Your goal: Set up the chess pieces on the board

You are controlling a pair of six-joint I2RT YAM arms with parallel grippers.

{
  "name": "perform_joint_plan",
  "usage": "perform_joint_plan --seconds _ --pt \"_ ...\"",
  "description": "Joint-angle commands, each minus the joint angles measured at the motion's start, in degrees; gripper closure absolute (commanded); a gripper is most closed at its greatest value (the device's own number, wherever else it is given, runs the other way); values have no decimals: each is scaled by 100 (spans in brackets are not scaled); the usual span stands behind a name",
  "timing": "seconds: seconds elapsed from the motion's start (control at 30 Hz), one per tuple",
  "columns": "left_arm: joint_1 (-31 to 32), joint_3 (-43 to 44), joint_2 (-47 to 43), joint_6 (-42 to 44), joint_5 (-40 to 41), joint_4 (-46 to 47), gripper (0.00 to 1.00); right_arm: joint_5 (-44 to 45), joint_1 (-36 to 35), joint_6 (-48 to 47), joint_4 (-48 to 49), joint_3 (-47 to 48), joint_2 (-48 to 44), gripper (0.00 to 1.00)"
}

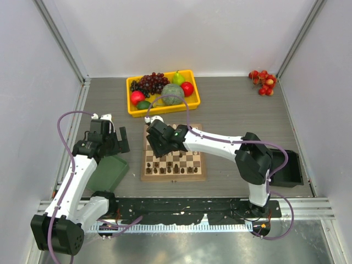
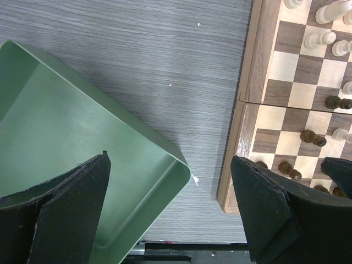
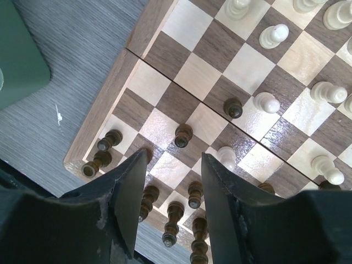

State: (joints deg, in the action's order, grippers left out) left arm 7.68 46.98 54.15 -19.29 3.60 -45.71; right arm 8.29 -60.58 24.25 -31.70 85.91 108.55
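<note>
Behind the chessboard (image 1: 173,177), a yellow tray (image 1: 132,113) holds dark grapes (image 1: 153,82), a pear (image 1: 177,77), a melon (image 1: 172,94) and red apples (image 1: 187,88). The checked wooden board lies mid-counter (image 1: 236,110), with dark chessmen (image 3: 183,135) on its near rows and pale chessmen (image 3: 273,35) farther back. The right fingers (image 3: 129,192) stand apart above it, gripping nothing. The left fingers (image 2: 71,214) are spread wide over the green tray (image 2: 55,121) to its left.

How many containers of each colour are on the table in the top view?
yellow tray: 1
green tray: 1
black bin: 1
Total: 3
</note>
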Motion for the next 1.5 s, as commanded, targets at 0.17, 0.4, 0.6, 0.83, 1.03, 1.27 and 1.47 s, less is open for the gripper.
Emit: perform_joint_plan --seconds 0.17,0.4,0.6,0.83,1.03,1.27,1.47 --pt "-30 -14 -27 -14 -70 124 2 -205 81 80 77 348 263 52" --pt "-30 4 -10 -5 -70 115 2 -267 116 88 50 409 395 56" --pt "-30 -5 -1 4 -78 124 2 -320 151 89 15 453 474 61" --pt "-39 -5 25 4 -78 124 2 -399 160 115 -73 506 579 64" --pt "-30 -5 52 13 -105 133 2 -381 160 115 -90 532 632 71" --pt "-30 -5 69 4 -131 150 2 -320 160 45 -99 480 536 84" --pt "-39 -5 96 4 -157 168 2 -381 116 1 -99 207 140 87"
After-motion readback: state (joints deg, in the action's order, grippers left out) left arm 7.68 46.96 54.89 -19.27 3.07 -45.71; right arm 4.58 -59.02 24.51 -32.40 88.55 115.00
